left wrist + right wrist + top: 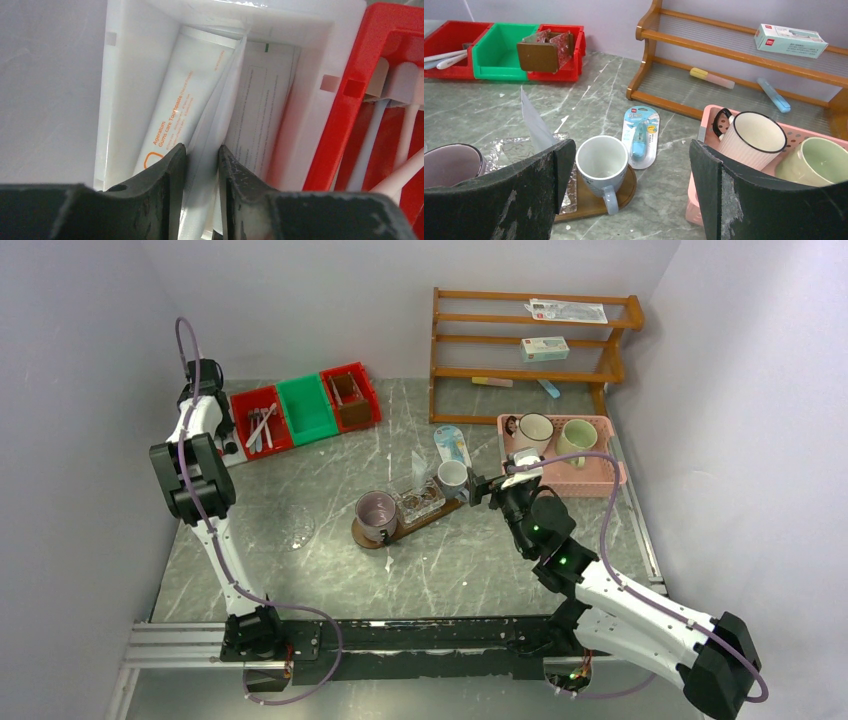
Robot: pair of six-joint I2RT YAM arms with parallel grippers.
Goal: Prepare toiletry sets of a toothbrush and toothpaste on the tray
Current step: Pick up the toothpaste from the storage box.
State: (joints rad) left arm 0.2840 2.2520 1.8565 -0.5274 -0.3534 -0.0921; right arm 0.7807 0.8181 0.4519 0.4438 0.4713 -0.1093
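Left gripper [201, 150], far left of the table: lowered into a white bin [116, 100], jaws narrow, with the edge of a white printed packet [260, 105] between them. Whether the pads already press the packet cannot be told. A white toothpaste tube [186, 95] with orange lettering lies just beside the packet. The neighbouring red bin [352, 95] holds white toothbrushes [370, 135].

Right gripper [631, 145]: jaws wide and holding nothing, poised near the right end of the tray [623, 192].

The tray, a dark brown oval board, lies mid-table at a slant. It carries a purple cup [377, 510] at its left end, a clear patterned dish in the middle, and a white mug [601, 160] at its right end. Both cups appear empty.

Pink basket [709, 114], right of the tray: contains a cream black-rimmed mug [751, 137] and a pale green mug [821, 160].
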